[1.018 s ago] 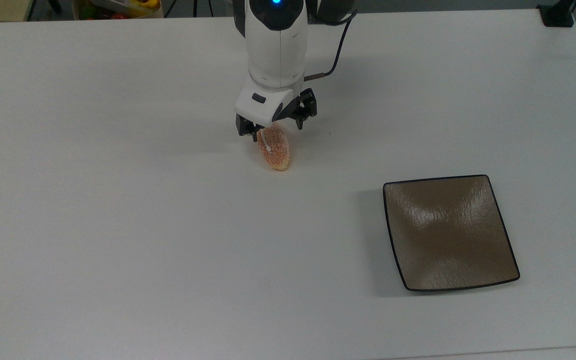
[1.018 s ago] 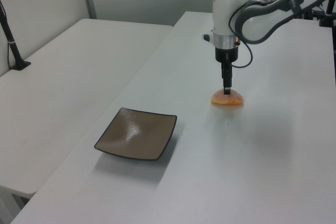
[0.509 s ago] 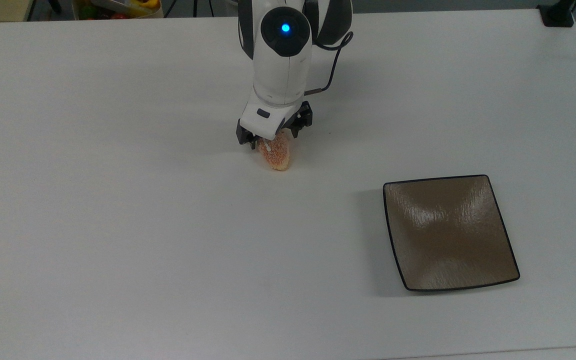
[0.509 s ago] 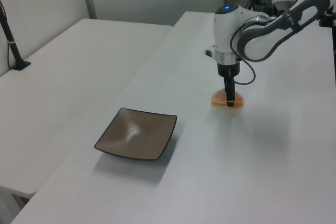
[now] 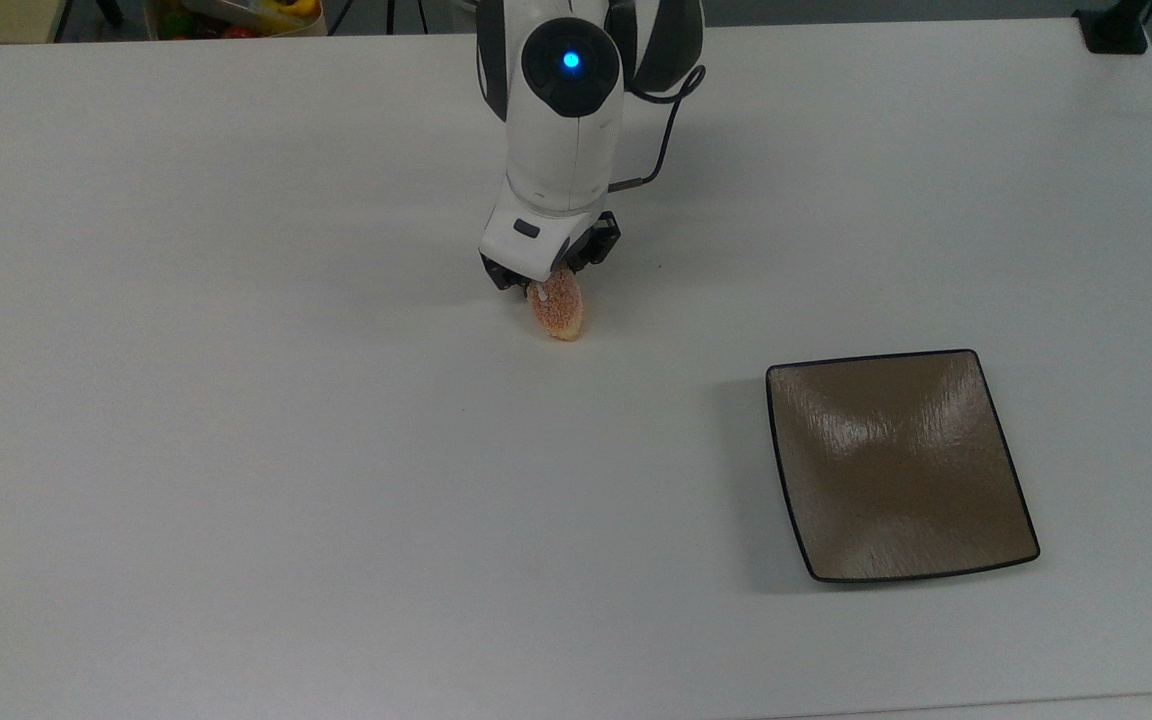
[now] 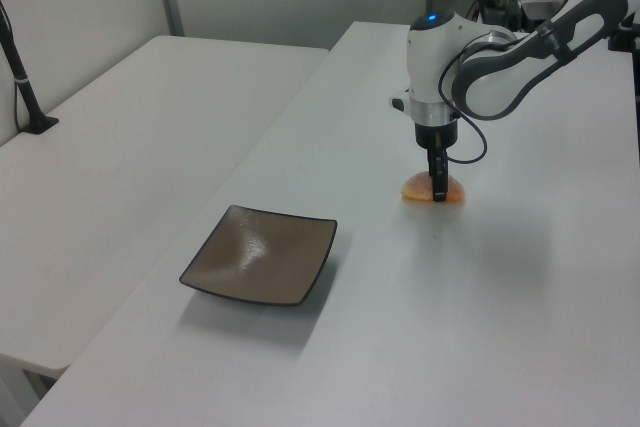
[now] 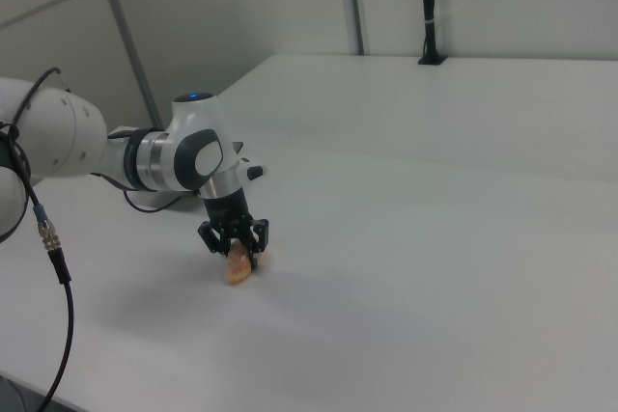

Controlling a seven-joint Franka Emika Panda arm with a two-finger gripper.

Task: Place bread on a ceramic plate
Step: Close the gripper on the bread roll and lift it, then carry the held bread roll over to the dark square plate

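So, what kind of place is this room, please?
Probably a robotics lab: a robot arm works on a wide white table holding a bread and a ceramic plate, with black stands clamped at table edges.

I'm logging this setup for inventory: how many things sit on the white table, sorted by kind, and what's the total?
Small oval orange-pink bread loaf: 1
Square glossy brown ceramic plate: 1
Total: 2
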